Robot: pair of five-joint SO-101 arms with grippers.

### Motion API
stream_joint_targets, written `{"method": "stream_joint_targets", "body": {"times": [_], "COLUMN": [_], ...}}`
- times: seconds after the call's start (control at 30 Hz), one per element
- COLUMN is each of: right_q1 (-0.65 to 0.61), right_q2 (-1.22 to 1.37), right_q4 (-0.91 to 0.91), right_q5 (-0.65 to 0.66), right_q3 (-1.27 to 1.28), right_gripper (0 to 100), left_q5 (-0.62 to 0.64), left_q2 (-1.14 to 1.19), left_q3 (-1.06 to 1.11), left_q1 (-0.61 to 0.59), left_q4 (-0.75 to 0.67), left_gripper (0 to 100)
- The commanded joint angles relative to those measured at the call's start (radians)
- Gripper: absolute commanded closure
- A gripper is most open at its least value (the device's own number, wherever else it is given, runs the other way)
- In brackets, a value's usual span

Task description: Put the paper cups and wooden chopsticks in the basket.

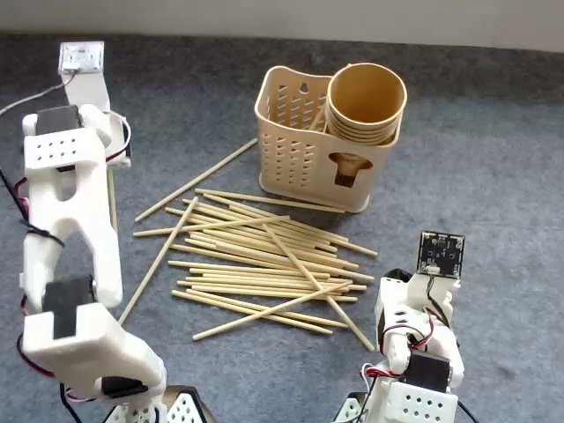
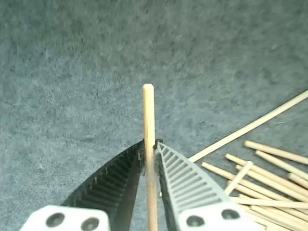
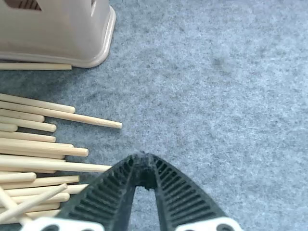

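Your grey felt table (image 1: 493, 159) is carrying the cream basket (image 1: 291, 150) standing upright and a loose pile of wooden chopsticks (image 1: 256, 280) lying just beside it.

The right gripper (image 3: 143, 159), with two black ribbed plastic fingers (image 3: 108, 192) on white mounts, hangs over a grey felt-like table covering (image 3: 216, 96). Its fingertips meet, with nothing between them. Just beside one finger lies a loose heap of pale wooden chopsticks (image 3: 33, 139), most of them roughly parallel and touching or overlapping. One long chopstick (image 3: 72, 117) reaches farther out onto the covering than its neighbours, and another (image 3: 31, 203) lies tilted across the rest near the finger's mount. Beyond the heap stands the rounded lower corner of a beige plastic basket (image 3: 62, 33). A single chopstick (image 3: 33, 66) lies along its base.
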Motion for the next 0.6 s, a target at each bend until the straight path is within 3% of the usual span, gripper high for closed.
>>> {"method": "stream_joint_targets", "body": {"times": [0.0, 0.2, 0.57], "right_q1": [0.004, 0.004, -0.025], "right_q2": [-0.012, -0.012, -0.012], "right_q4": [-0.007, -0.008, -0.008], "right_q5": [0.009, 0.009, 0.009], "right_q3": [0.11, 0.111, 0.113], "right_gripper": [99.3, 99.3, 99.3], "left_q5": [0.044, 0.115, 0.193], "left_q2": [-0.171, -0.278, -0.421], "left_q3": [-0.027, -0.021, -0.027], "left_q1": [0.12, 0.251, 0.36], "left_q4": [0.005, -0.071, -0.322], "left_gripper": [99, 99, 99]}}
